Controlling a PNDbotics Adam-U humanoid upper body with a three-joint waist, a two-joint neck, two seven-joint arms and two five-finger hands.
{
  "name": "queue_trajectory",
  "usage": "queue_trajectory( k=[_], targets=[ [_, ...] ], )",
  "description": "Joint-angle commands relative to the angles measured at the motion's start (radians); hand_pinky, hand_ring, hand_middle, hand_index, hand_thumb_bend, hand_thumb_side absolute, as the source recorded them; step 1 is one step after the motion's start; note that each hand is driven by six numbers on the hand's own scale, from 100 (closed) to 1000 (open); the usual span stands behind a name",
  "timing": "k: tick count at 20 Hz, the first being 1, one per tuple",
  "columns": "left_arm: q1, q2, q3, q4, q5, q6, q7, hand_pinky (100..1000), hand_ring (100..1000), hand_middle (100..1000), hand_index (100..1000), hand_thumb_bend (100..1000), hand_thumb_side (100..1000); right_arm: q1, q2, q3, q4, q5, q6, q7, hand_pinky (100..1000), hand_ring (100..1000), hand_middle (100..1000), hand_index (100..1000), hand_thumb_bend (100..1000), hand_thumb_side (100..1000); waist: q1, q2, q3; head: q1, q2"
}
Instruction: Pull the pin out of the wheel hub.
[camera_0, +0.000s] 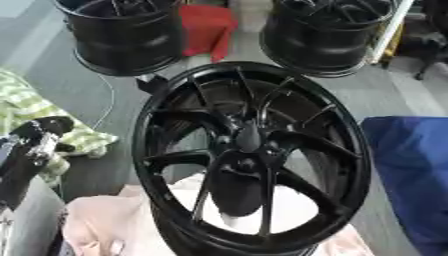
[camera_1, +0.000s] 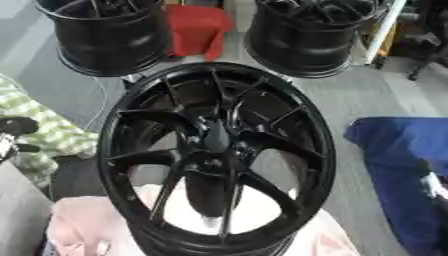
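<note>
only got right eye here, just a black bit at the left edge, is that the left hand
observer: yes. The left eye view shows much more of the left hand, by the green checked cloth.
operator: touching the wheel
observer: no. In that view there is a clear gap between it and the wheel rim, and it is nowhere near the hub.

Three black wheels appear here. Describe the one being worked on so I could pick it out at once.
It is the nearest wheel, filling the middle of the view and resting on pinkish cloth. Like the two rims behind, it lies flat with its spoked face up.
</note>
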Motion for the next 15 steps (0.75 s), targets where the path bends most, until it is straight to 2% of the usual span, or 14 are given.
queue_trajectory(
  k=[1,5,15],
  targets=[
    [-0.009,0.004,-0.002,-0.008,0.002,-0.001,-0.002,672,840,715,750,100,534,-0.011,-0.004,0.064,-0.032,-0.016,-0.002,-0.055,516,596,670,820,546,447,0.003,-0.009,-0.003,0.003,-0.014],
    [-0.008,0.001,-0.001,-0.001,-0.002,0.002,0.004,671,838,713,748,100,534,-0.014,0.004,0.102,-0.025,-0.023,0.002,-0.062,513,592,660,793,540,440,0.005,-0.009,-0.005,0.002,-0.022],
    [0.009,-0.013,0.01,0.019,-0.033,0.001,0.016,673,840,715,749,100,540,-0.008,0.005,0.121,-0.008,-0.028,0.022,-0.038,509,586,652,774,521,444,0.006,-0.015,-0.008,-0.009,-0.019]
  ],
)
